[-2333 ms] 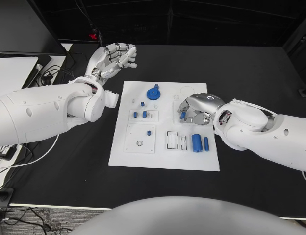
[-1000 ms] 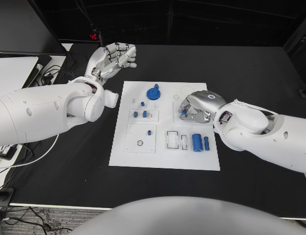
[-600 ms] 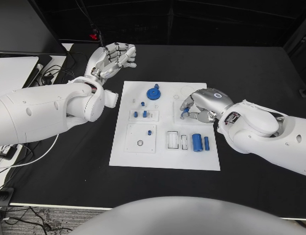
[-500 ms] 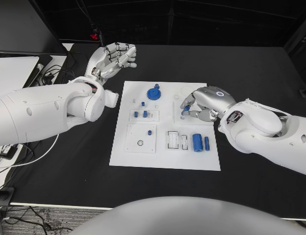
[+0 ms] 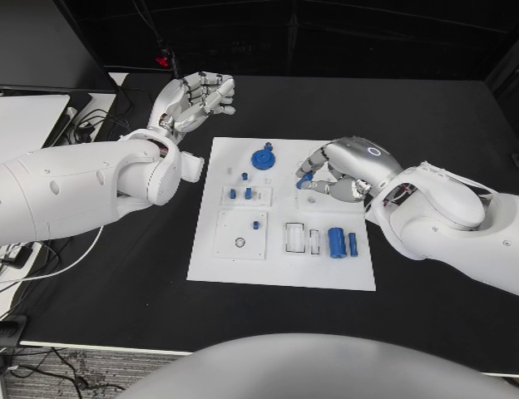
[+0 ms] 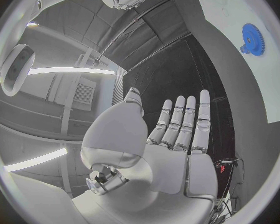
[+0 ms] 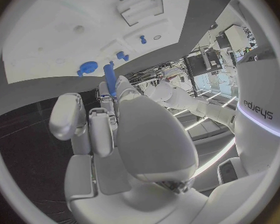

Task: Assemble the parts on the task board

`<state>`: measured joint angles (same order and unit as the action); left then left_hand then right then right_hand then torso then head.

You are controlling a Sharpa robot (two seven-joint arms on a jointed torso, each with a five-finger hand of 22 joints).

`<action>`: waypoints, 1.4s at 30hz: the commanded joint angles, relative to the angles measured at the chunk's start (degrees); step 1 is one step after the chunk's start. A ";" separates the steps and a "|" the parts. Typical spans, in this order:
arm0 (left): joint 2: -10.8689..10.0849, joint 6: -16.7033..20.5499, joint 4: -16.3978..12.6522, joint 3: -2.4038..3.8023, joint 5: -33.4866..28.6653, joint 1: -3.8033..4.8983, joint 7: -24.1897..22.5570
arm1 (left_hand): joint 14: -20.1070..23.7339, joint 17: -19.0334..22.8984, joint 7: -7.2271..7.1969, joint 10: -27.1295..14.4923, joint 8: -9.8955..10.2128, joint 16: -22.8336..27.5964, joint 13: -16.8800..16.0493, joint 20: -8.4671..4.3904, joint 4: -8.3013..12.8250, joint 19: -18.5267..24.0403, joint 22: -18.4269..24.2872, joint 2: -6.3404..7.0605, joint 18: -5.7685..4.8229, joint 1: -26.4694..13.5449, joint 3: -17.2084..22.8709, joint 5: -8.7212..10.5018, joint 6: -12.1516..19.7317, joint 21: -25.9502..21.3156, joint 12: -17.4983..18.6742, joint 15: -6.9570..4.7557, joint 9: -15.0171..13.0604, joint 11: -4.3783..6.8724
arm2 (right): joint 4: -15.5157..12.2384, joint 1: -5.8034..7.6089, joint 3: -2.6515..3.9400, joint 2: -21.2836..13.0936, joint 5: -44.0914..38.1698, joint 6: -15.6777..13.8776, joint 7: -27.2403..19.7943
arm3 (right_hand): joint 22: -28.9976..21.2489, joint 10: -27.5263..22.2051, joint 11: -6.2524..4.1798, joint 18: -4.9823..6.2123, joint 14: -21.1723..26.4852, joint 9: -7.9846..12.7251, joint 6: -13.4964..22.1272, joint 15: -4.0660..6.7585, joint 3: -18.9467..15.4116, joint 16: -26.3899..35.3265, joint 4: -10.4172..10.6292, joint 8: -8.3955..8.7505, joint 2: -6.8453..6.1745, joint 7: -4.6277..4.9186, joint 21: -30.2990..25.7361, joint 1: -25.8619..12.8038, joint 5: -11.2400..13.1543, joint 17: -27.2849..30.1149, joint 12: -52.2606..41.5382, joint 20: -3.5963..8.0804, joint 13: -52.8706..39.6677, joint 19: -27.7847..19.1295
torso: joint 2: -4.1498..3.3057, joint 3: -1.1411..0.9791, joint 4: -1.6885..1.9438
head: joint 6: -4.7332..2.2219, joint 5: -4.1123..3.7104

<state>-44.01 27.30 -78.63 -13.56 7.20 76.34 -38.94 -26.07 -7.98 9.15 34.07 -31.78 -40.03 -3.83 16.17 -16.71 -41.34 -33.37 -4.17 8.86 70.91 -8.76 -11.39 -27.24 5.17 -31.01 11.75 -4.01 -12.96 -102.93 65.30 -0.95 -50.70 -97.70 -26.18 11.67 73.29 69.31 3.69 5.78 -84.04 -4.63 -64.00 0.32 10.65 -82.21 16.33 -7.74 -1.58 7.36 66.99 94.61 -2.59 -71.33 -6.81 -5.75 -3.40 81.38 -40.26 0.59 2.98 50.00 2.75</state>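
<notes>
My head cam looks down at an angle over the task board (image 5: 281, 249); both wrist fisheyes, close behind their hands, catch it too.

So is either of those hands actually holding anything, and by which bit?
Yes: the right hand holds a small blue peg between its fingers, gripping its upper end so the rest sticks out. The left hand holds nothing.

Right hand (image 5: 338, 170) has lifted and shifted toward upper left of its earlier spot over the task board (image 5: 281, 274), fingers now holding a blue peg (image 5: 304, 178) upright.
</notes>
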 commanded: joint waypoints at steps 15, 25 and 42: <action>0.14 0.14 -0.22 0.05 -0.12 0.10 -2.52 | 0.02 0.14 6.30 -0.18 -0.34 -0.36 0.03 0.11 0.06 -0.18 0.09 -0.66 0.11 0.07 -0.34 -0.22 0.31 0.17 -0.42 0.02 0.06 0.07 | 3.49 -0.07 0.00 10.22 4.20 5.90 -8.91 | -0.07 0.42 0.33 -0.34 -2.87 0.24 -0.01 0.26 1.06 -0.43 -0.09 0.60 -0.40 0.27 0.08 0.38 -0.33 -0.27 1.07 0.39 -0.01 -0.11 | -0.03 0.00 0.21 | 0.00 3.54; 0.31 0.16 -0.13 0.05 -0.13 0.11 -2.51 | 0.02 0.14 6.30 -0.18 -0.34 -0.36 0.03 0.11 0.06 -0.18 0.09 -0.66 0.11 0.07 -0.34 -0.22 0.31 0.17 -0.42 0.02 0.06 0.07 | 5.65 -1.30 -0.08 13.46 0.60 11.05 -10.47 | -0.19 0.28 0.48 -0.31 -2.88 0.36 0.19 0.12 1.52 -0.45 -0.29 0.93 -0.43 0.45 -0.12 0.59 -0.42 -0.27 1.68 0.29 -0.02 -0.18 | -0.04 0.07 0.00 | 0.00 4.90; 0.41 0.17 -0.04 0.05 -0.13 0.11 -2.49 | 0.01 0.21 6.29 -0.17 -0.40 -0.43 0.03 0.11 0.05 -0.22 0.11 -0.68 0.12 0.11 -0.41 -0.23 0.31 0.20 -0.48 0.01 0.06 0.08 | 7.62 -3.19 -0.22 15.95 -3.78 13.82 -10.90 | -0.27 0.34 0.51 -0.28 -2.93 0.38 0.16 0.09 1.75 -0.57 -0.40 0.99 -0.36 0.48 -0.25 0.73 -0.48 -0.54 1.85 0.25 -0.04 -0.24 | 0.00 0.01 -0.03 | 0.00 4.76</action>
<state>-43.67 27.39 -78.63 -13.56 7.19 76.35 -38.94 -26.07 -7.82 9.14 34.07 -31.98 -40.25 -3.83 16.17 -16.71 -41.34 -33.32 -4.17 8.86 70.91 -8.76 -11.38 -27.24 5.17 -31.23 11.75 -4.02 -12.96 -95.40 62.08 -1.19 -34.88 -99.21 -13.34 1.43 73.06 69.39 4.01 5.78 -84.04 -4.28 -63.76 0.32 12.06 -82.42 16.02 -7.08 -2.01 7.56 66.99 94.81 -2.72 -71.82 -5.01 -5.75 -3.40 81.38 -40.24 0.63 2.95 49.99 7.56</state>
